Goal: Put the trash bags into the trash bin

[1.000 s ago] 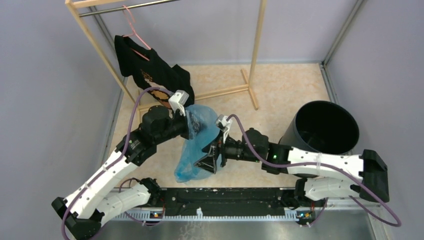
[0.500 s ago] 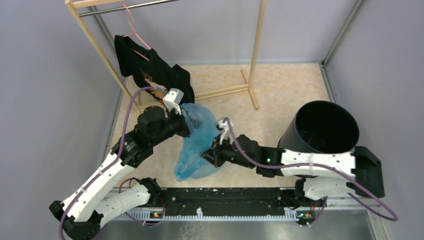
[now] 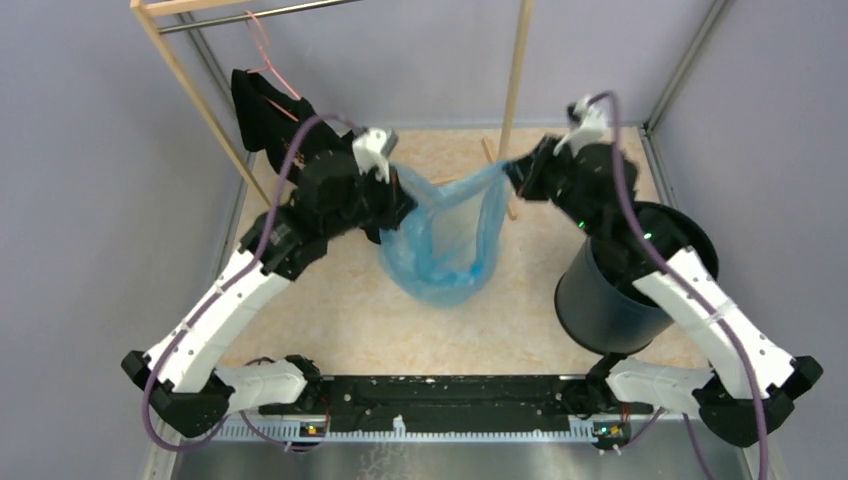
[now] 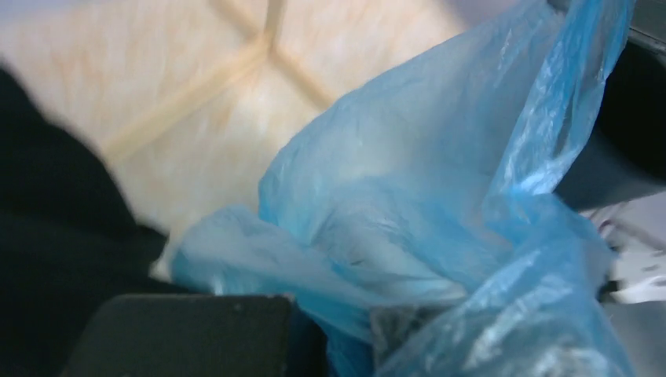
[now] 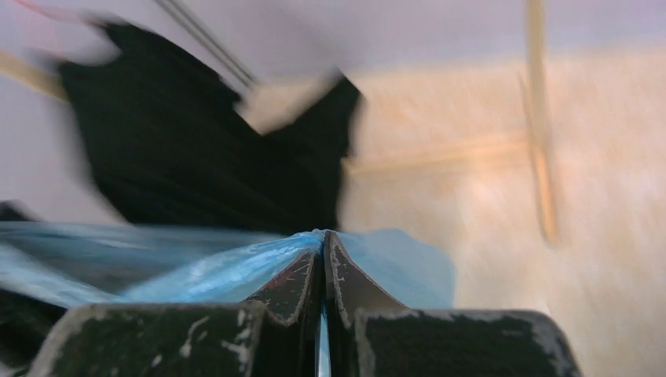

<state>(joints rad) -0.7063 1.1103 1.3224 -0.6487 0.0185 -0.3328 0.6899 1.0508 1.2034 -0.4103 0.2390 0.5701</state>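
- The trash bag is stretched between the two arms above the middle of the worktop. Its mouth is pulled wide and its light-blue body sags below in a crumpled pouch.
- The left pincer holds the bag's left edge. From the left wrist view the plastic bunches over the fingers and hides the jaws, yet the film runs taut from this point, so it is clamped on the bag.
- The right pincer holds the opposite edge, raised at the far side of the worktop. In the right wrist view its two dark fingers are pressed together with a thin strip of blue film nipped between them.
- The trash bin stands on the right of the worktop, under the right forearm, which crosses its open rim. The bag hangs to its left, apart from it, with none of it inside.
- Whether the bag's lowest fold touches the worktop cannot be told.
- Behind the left arm a black shirt hangs on a pink hanger from a wooden rack.
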